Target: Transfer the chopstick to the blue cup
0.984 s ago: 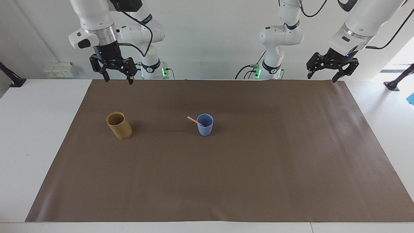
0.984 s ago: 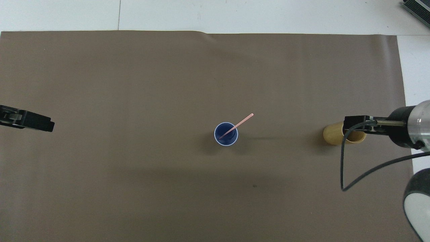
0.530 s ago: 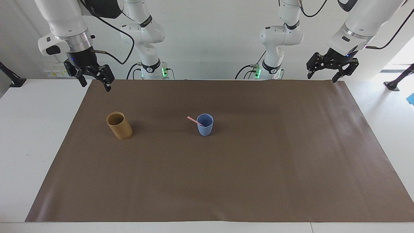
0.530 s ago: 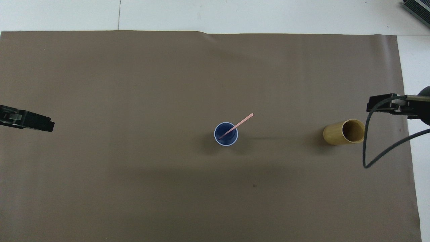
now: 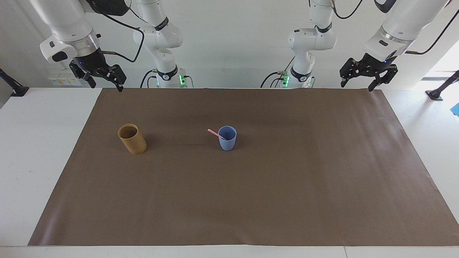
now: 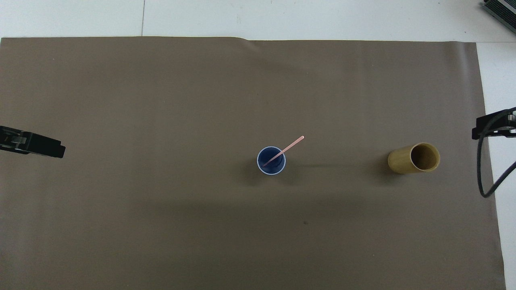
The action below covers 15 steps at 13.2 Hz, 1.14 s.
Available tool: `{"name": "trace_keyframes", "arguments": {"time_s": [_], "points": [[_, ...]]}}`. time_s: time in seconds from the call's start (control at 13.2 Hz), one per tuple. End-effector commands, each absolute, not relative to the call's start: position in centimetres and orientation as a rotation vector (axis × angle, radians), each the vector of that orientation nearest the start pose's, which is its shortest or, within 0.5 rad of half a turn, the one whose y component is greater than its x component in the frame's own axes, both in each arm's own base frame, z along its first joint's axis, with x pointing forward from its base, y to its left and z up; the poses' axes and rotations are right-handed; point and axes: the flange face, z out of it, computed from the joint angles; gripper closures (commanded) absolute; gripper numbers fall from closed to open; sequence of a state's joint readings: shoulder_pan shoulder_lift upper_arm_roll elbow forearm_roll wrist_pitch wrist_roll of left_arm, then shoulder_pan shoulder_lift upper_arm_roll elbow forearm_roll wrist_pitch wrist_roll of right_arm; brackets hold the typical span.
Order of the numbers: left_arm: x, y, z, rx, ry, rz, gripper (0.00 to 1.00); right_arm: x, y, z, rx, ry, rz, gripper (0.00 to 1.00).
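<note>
The blue cup (image 5: 227, 138) (image 6: 271, 160) stands upright near the middle of the brown mat. The pale pink chopstick (image 5: 216, 134) (image 6: 284, 150) rests inside it, leaning over the rim toward the right arm's end of the table. My right gripper (image 5: 103, 79) (image 6: 494, 128) hangs open and empty, high over the mat's edge at the right arm's end. My left gripper (image 5: 359, 84) (image 6: 40, 146) waits open and empty, high over the mat's edge at the left arm's end.
A taller tan-brown cup (image 5: 132, 138) (image 6: 415, 158) stands upright between the blue cup and the right arm's end of the table. The brown mat (image 5: 251, 200) covers most of the white table. A black cable (image 6: 481, 169) hangs from the right arm.
My right gripper has swung away from above the tan-brown cup toward the right arm's end of the table. The cups, the chopstick and the left arm have stayed put.
</note>
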<state>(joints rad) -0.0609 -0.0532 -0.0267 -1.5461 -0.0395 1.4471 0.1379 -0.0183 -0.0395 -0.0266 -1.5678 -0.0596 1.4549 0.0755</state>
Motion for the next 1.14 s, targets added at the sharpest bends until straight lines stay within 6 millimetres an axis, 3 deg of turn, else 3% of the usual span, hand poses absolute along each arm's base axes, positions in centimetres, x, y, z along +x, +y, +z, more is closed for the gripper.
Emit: {"name": "trace_keyframes", "arguments": {"time_s": [0.0, 0.38, 0.68, 1.06], "points": [[51.6, -4.7, 65.7, -3.164, 0.358, 0.066, 0.0, 52.5, -3.0, 63.6, -3.19, 0.098, 0.031, 0.0], [51.6, -4.7, 65.6, -3.164, 0.358, 0.069, 0.0, 53.6, -2.6, 63.0, -3.159, 0.087, -0.026, 0.0], [51.6, -4.7, 65.7, -3.164, 0.358, 0.066, 0.0, 52.3, 0.6, 61.9, -3.159, 0.016, 0.002, 0.0], [51.6, -4.7, 65.7, -3.164, 0.358, 0.066, 0.0, 51.8, 0.7, 61.7, -3.159, 0.018, 0.004, 0.0]]}}
